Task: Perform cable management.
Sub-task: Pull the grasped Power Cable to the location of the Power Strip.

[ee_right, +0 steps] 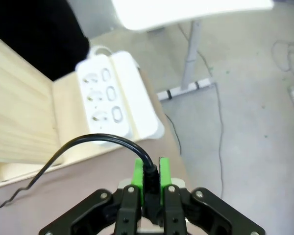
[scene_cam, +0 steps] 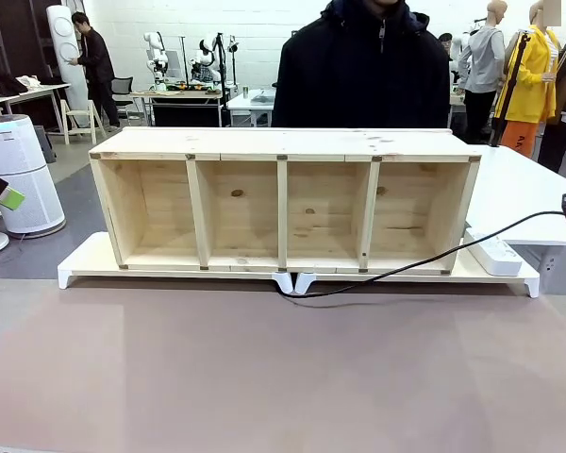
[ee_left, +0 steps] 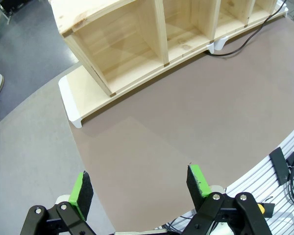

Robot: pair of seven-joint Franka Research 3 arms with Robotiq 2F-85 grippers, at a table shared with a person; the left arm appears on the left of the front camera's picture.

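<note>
looking across the brown tabletop point(scene_cam: 264, 377) in the front view, a four-bay pine shelf point(scene_cam: 283, 203) stands on a pale wood riser board point(scene_cam: 80, 262), with a person in a dark coat point(scene_cam: 363, 66) behind it at 12 o'clock. the cable point(scene_cam: 424, 257) loops at the riser's middle feet, then runs toward 3 o'clock. it lifts off the table just in front of a white power strip point(scene_cam: 493, 253) lying at the shelf's 3 o'clock end. the room has a grey floor, white walls and a white air purifier point(scene_cam: 14, 170) at 9 o'clock.

in the left wrist view, the left gripper point(ee_left: 139, 185) hangs above bare tabletop, jaws wide apart with nothing between them. the shelf sits at 12 o'clock and the cable curls off the riser at 1 o'clock.

in the right wrist view, the right gripper point(ee_right: 150, 177) is clamped on the cable's chunky black plug end, and the cord arcs away to 9 o'clock. at 11 o'clock the power strip shows three sockets, each with a rocker switch, where the front view gives a plain white block.
</note>
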